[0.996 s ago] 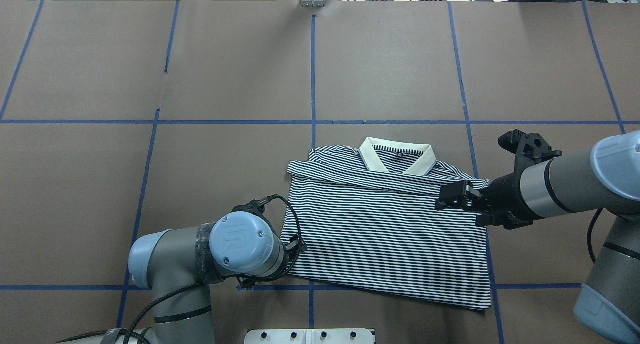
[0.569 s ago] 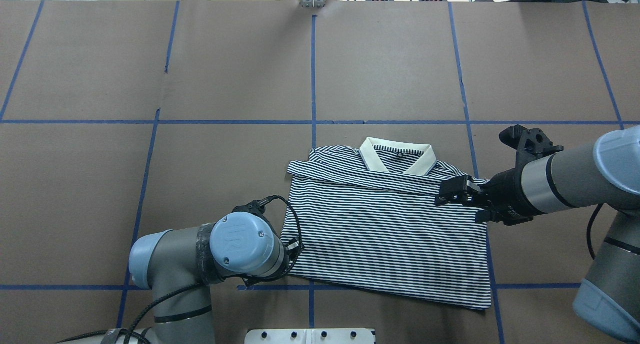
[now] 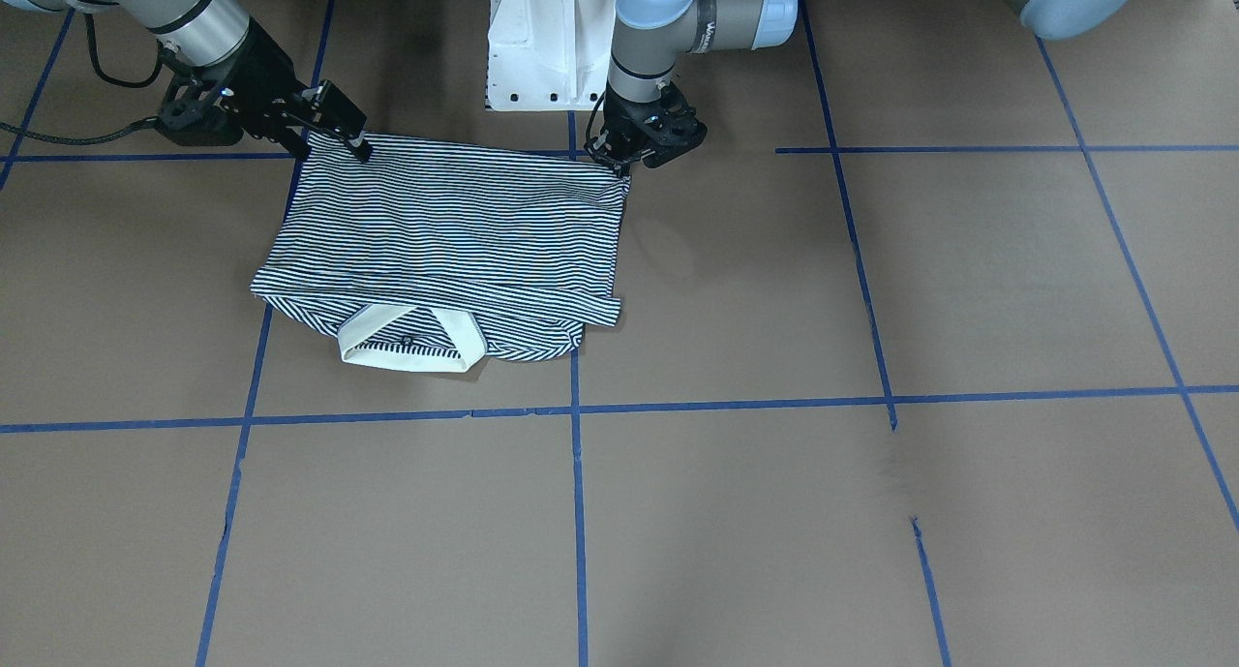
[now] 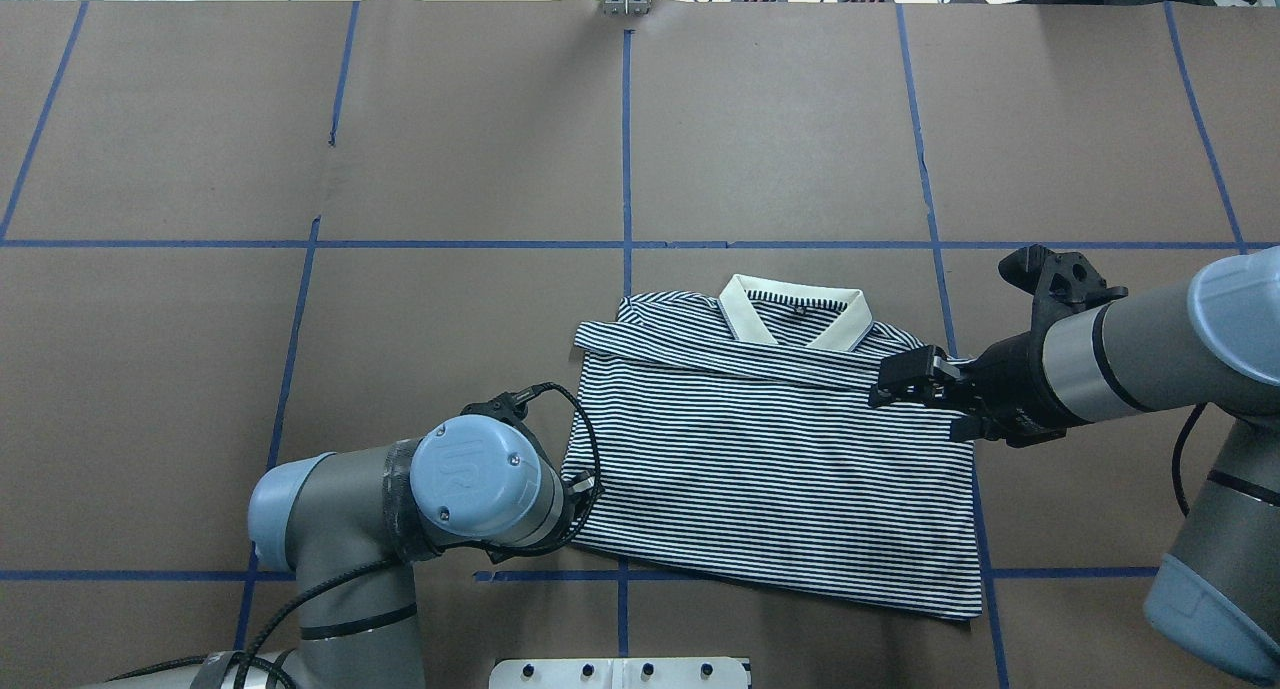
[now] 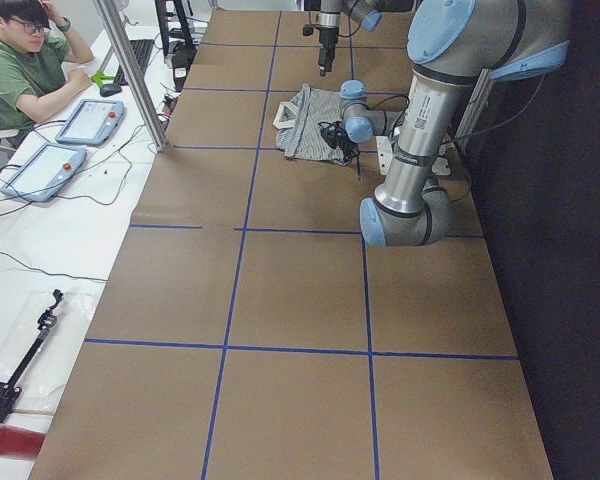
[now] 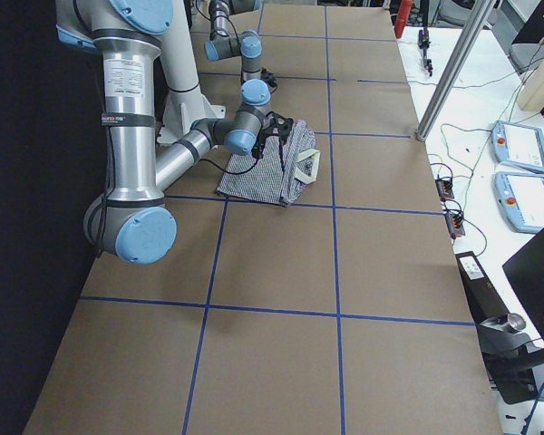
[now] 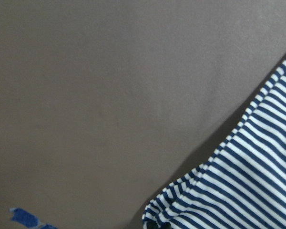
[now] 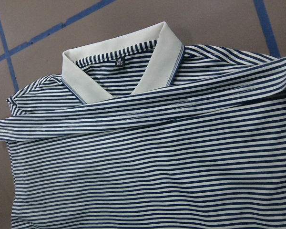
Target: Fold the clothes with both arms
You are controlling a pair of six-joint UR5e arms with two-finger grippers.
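L gripper [image 3: 618,160] pinches polo shirt [image 4: 770,469] hem corner, R gripper [image 4: 890,387] over right edge, can't tell if spread: one-sided lift prob skews fold, drags cloth

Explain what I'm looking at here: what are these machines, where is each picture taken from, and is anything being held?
Two robot limbs, left arm and right arm, stand at a brown table. One camera looks down from behind the robot, one faces it across the table, two look along the table from its ends, and one rides on each wrist. A striped polo shirt lies partly folded, cream collar away from the robot. The left hand is low at the shirt's near left corner; the right hand is over its right side. Whether either grips cloth cannot be told. A person sits beside the table.
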